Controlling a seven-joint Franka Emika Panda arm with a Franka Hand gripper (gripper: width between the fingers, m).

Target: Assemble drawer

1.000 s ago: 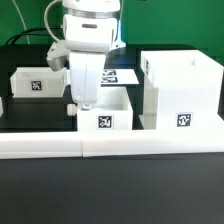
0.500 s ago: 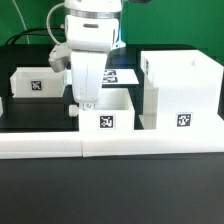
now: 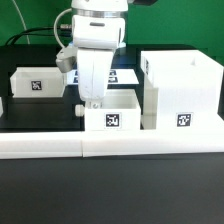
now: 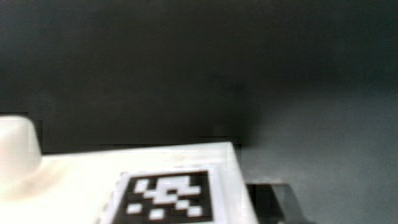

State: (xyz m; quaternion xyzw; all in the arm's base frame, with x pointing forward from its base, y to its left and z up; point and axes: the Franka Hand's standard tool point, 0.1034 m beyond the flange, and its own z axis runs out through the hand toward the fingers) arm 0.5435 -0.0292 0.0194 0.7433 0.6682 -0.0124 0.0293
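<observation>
The white open-fronted case [image 3: 180, 85] stands at the exterior view's right, with a tag low on its front. A small tagged open-top tray [image 3: 112, 120] sits just to its left, close against it. My gripper [image 3: 88, 106] reaches down at this tray's left wall and is shut on it. The wrist view shows the tray's white wall and tag [image 4: 169, 198] close up, with one white fingertip [image 4: 272, 200] beside it. A second tagged tray [image 3: 35, 85] stands at the back left, apart from the gripper.
Long low white border rails [image 3: 60, 145] run along the front of the work area. The marker board [image 3: 125, 75] lies flat behind the arm. The table top is black. A white block edge shows at the exterior view's far left.
The gripper and the middle tray have slid together toward the exterior view's right, closing the gap to the case. The case and the back-left tray have not moved.
</observation>
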